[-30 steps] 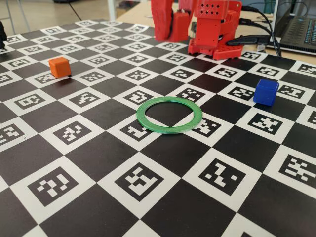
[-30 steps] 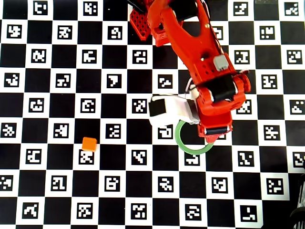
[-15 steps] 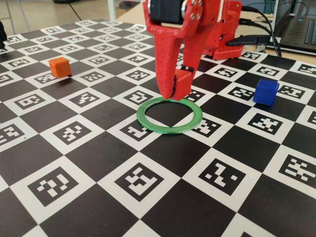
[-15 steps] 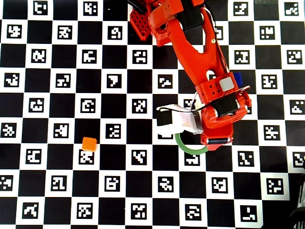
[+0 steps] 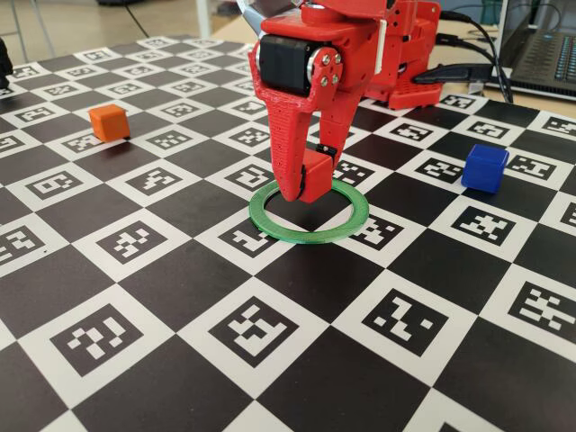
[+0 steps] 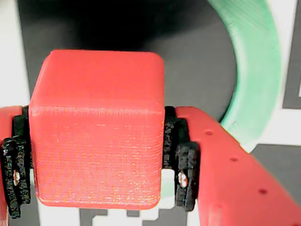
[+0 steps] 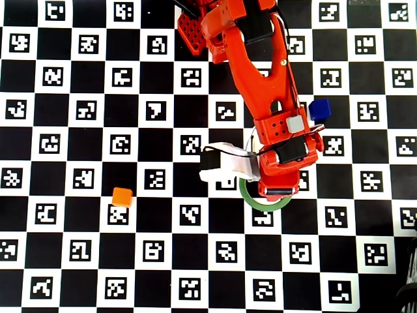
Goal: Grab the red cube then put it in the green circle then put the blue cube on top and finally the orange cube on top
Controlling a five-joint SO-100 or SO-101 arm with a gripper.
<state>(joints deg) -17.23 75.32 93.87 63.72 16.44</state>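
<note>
Your gripper (image 5: 301, 184) has its jaws clamped on the red cube (image 6: 96, 127) | cube sits square, faces level, no long axis, low over the green circle's (image 5: 346, 223) open centre | blue cube (image 5: 485, 167) well right in the fixed view | orange cube (image 5: 109, 121) far left

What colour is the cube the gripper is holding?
Red cube, clearest in the wrist view.
</note>
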